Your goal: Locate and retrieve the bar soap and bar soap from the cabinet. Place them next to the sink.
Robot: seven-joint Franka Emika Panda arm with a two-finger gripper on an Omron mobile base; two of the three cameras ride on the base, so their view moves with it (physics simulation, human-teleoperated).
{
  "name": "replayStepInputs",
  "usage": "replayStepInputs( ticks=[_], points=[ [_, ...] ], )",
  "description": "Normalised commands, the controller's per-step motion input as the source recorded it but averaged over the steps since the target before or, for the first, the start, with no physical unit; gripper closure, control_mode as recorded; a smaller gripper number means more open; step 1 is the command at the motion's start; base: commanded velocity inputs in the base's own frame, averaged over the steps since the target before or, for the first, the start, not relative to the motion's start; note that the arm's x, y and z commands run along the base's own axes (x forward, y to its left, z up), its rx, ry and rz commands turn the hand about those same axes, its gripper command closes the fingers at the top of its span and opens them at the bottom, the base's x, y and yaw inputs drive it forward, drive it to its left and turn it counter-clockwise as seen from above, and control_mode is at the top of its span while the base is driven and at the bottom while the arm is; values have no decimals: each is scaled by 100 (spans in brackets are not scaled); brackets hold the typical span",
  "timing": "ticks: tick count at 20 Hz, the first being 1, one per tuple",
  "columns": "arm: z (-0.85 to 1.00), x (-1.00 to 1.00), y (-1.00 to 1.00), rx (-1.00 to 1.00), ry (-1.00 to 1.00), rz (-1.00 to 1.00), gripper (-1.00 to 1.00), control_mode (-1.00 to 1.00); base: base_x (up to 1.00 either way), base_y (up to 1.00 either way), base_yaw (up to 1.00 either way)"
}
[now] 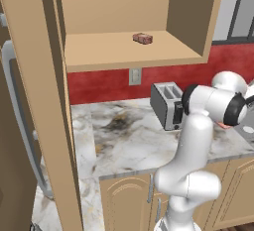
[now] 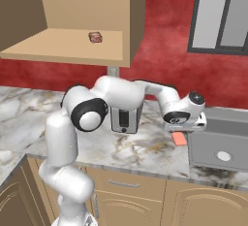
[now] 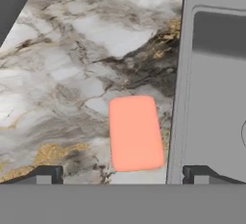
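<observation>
The two-finger gripper (image 3: 122,174) hangs above the veined grey-and-white marble counter (image 3: 62,74) with its jaws released: the two dark fingertips (image 3: 45,174) stand wide apart and grasp nothing. In the hand view, the flat, rounded, salmon-pink bar soap (image 3: 136,132) lies flat on the marble at 12 o'clock from the midpoint between the fingertips. Its long side runs just beside the flat rim of the grey metallic recessed sink (image 3: 202,112), which lies at 3 o'clock of the soap. Whether the soap touches the rim cannot be told.

In the right base view, the same pink soap (image 2: 180,138) lies on the counter beneath the gripper (image 2: 186,129), at 9 o'clock of the sink (image 2: 218,145) and at 3 o'clock of the silver two-slot toaster (image 2: 125,118).

The blockier, mottled reddish-brown bar soap (image 1: 143,38) rests on the shelf of the large light tan wooden wall cabinet (image 1: 119,51), well apart from the pink one. In the left base view it sits at 11 o'clock of the toaster (image 1: 167,105); in the right base view it sits (image 2: 95,37) at 11 o'clock of the toaster. The cabinet (image 2: 72,45) is open at the front.
</observation>
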Motion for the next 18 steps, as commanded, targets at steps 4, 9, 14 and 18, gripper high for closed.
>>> replayStepInputs(
  ticks=[4, 9, 14, 18],
  points=[
    [35, -64, 29, 0, -7, -5, -100, -100, 0, 0, 0],
    [35, -68, 51, -2, -5, -4, -100, -100, 0, 0, 0],
    [33, -67, 65, -11, -4, -1, -100, -100, 0, 0, 0],
    [39, -52, 45, -9, 1, -6, -100, -100, 0, 0, 0]
  ],
)
